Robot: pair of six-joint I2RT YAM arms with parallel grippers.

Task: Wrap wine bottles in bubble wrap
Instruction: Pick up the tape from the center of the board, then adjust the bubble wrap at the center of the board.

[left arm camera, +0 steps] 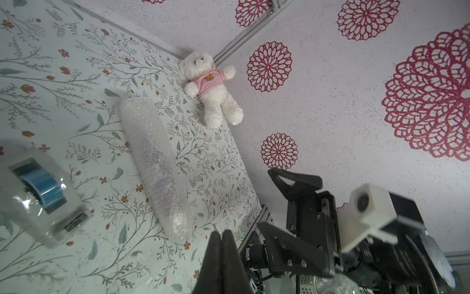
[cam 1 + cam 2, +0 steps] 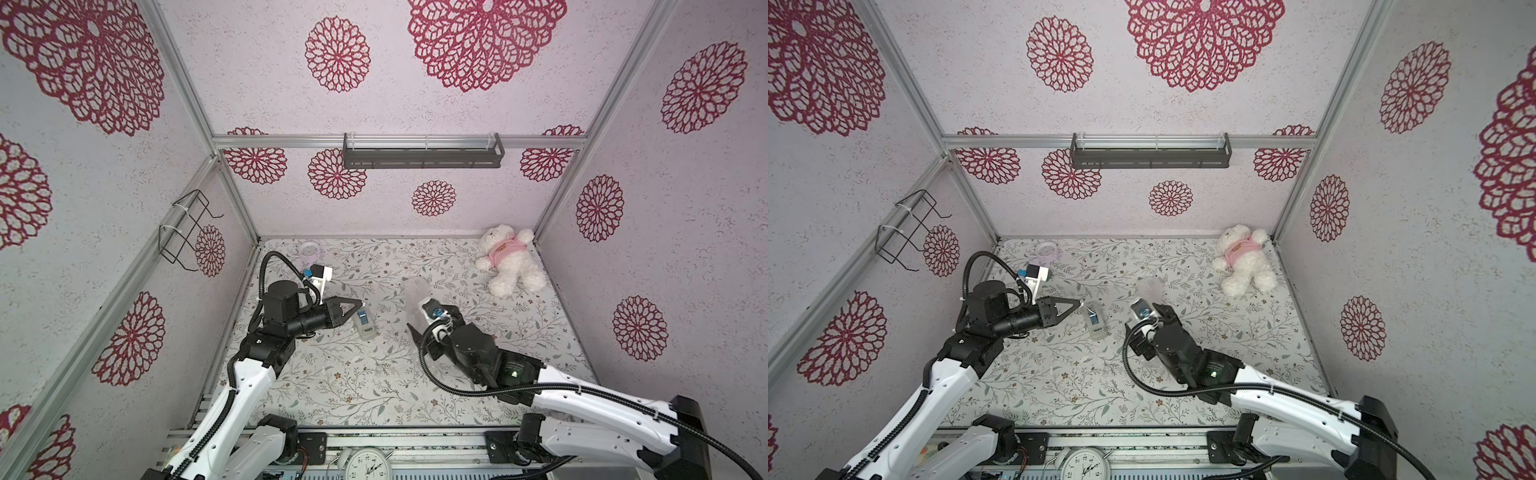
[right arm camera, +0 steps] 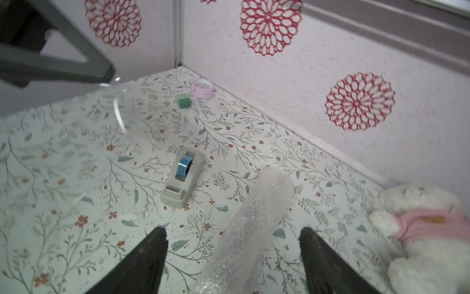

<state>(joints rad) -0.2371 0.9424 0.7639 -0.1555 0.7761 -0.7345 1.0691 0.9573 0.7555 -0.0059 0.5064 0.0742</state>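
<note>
The bubble wrap [image 1: 155, 163] lies on the floral table as a whitish rolled tube, seen in both top views [image 2: 415, 291] [image 2: 1150, 289]. No wine bottle can be seen inside it; only a faint darker streak shows through. My right gripper [image 3: 234, 231] is open over the tube's near end, one finger on each side and neither touching it. My left gripper [image 2: 360, 302] hovers high above the table, jaws pressed together [image 1: 220, 233]. A thin clear tape strip [image 3: 118, 107] hangs from its tip.
A white teddy bear in a pink shirt [image 2: 509, 259] lies at the back right corner. A pink round tin [image 3: 203, 87] and a green block [image 3: 183, 101] sit at the back left. A wire rack [image 2: 187, 230] hangs on the left wall.
</note>
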